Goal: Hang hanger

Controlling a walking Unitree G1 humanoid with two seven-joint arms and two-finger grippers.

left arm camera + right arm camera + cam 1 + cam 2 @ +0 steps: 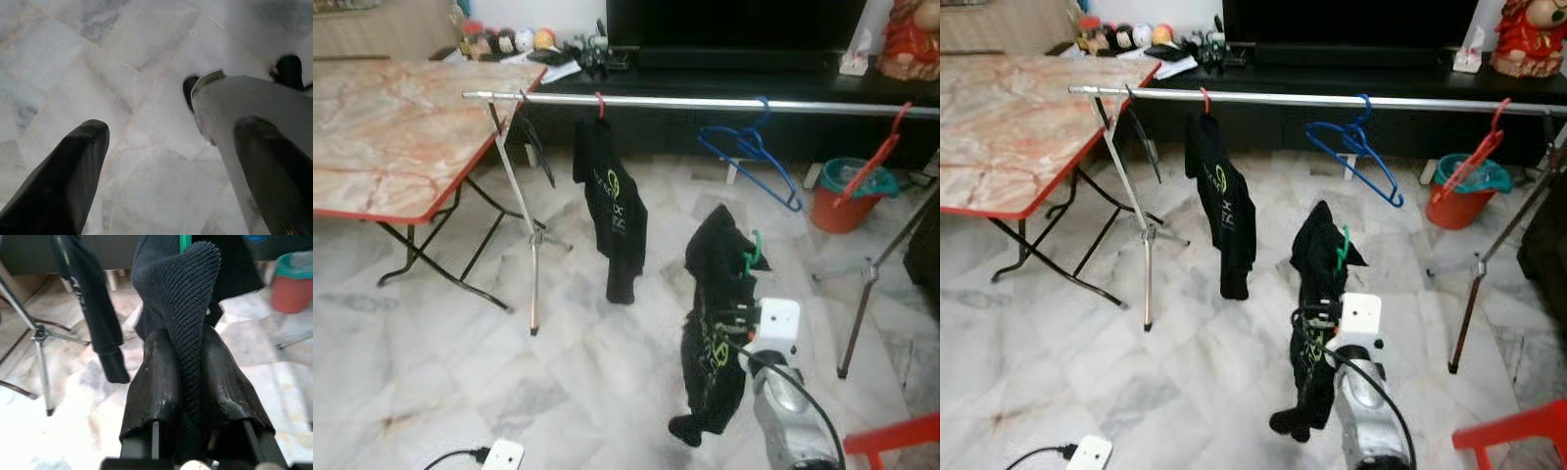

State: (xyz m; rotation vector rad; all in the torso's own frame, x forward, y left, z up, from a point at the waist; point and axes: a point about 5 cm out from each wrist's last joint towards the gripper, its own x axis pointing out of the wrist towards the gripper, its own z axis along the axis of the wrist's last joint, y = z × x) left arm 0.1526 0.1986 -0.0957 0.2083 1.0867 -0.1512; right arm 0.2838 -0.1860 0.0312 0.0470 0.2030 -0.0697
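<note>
My right gripper is shut on a black garment that hangs on a green hanger; I hold it low, in front of the silver clothes rail. The green hook pokes up from the garment's collar, below the rail and apart from it. On the rail hang a black shirt on a red hanger, an empty blue hanger, a red hanger at the right and a black hanger at the left. My left gripper is open above the marble floor.
A folding table with a marble-pattern top stands at the left. Under the rail's right end sits an orange bucket. A dark TV bench runs behind the rail. A red chair edge is at the lower right, the white housing of my left gripper at the lower left.
</note>
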